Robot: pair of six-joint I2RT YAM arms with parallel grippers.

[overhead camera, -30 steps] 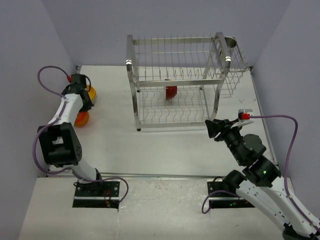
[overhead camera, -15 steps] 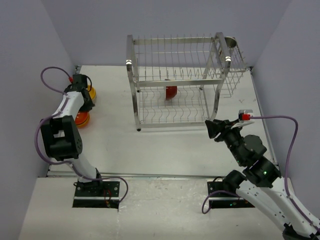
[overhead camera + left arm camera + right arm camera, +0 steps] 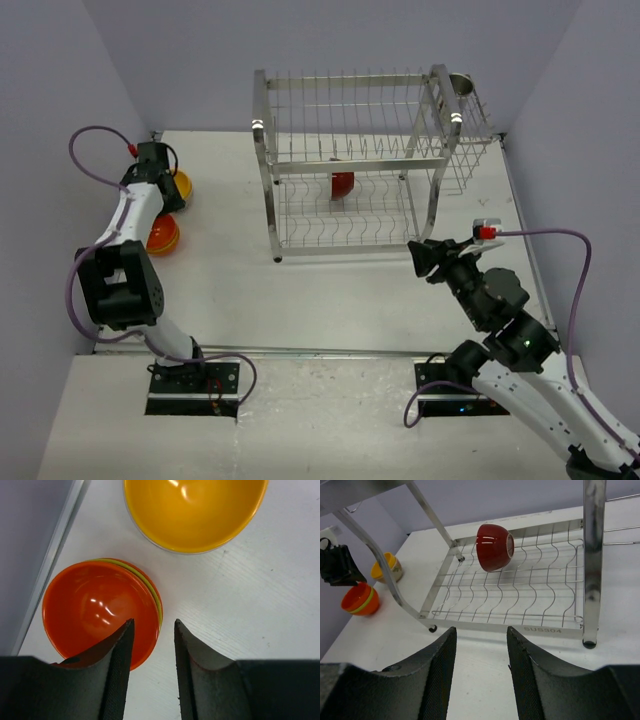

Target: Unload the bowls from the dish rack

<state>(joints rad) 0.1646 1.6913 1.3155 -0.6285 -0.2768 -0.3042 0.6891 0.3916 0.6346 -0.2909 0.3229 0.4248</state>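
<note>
Both jaws stand parted, empty: left gripper (image 3: 154, 635) over the stacked orange bowl (image 3: 92, 605), right gripper (image 3: 481, 635) facing the dish rack (image 3: 594, 540). Risk: the dark red bowl (image 3: 492, 546), tilted on its lower tier, may snag wires.

Robot lab test cell: plain lilac walls (image 3: 330, 35) enclosing white table (image 3: 240, 290), arm bases (image 3: 190, 385) bolted at edge.

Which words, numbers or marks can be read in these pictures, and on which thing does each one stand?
"SUS304": stamped on the front bottom bar of the dish rack, read in the right wrist view.
No other text can be read in any view.
</note>
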